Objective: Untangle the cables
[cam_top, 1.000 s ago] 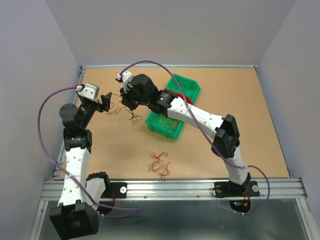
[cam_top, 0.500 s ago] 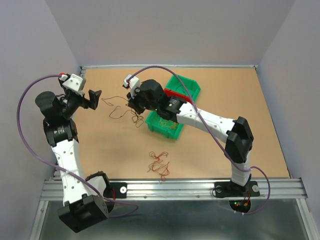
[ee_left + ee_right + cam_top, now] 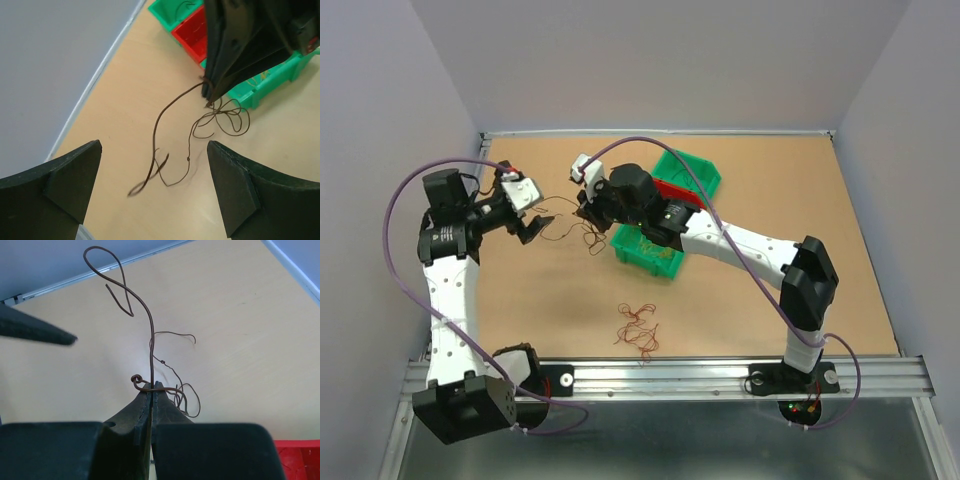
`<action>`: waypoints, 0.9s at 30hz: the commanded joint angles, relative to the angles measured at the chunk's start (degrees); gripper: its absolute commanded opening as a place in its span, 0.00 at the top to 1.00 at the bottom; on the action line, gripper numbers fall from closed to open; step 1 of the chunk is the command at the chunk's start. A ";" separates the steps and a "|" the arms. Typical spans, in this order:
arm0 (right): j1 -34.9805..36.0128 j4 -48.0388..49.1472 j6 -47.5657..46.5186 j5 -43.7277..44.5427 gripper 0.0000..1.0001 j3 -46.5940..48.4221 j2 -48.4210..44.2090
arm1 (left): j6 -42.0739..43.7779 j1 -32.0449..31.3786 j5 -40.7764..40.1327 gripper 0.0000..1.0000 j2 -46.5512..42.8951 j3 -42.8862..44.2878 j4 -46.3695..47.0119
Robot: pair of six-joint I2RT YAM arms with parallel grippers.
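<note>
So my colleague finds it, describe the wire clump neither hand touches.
On the tan tabletop, look near the front metal rail. A squiggly red-brown wire clump lies there alone; the other, dark wire hangs from the right hand by the green bin.

The surface [image 3: 740,290] is plain tan. A dark brown cable [image 3: 151,335] differs from the red-brown cable clump [image 3: 638,327]. The far bin [image 3: 705,165] and near bin [image 3: 640,257] are green, the near one flecked with yellowish strands [image 3: 655,245]. Between them sits a red bin [image 3: 668,188].

The left gripper [image 3: 538,226] faces the right gripper [image 3: 151,391] with fingers spread wide, while the right one's fingers are squeezed tight together.
</note>
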 commanded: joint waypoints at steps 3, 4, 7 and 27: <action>0.06 4.05 -1.34 -2.90 0.99 -0.98 -2.61 | 11.44 -8.65 -5.05 0.01 3.84 6.10 -9.25; 0.06 4.05 -1.52 -3.17 0.99 -1.07 -2.61 | 11.18 -9.09 -5.57 0.02 4.36 6.63 -8.72; 0.06 4.05 -1.87 -3.34 0.99 -1.33 -2.79 | 9.77 -11.02 -8.12 0.03 6.47 8.39 -7.23; 0.06 13.69 -1.96 5.43 0.39 -7.30 -2.52 | -12.36 -14.98 -27.00 1.00 2.00 5.32 14.03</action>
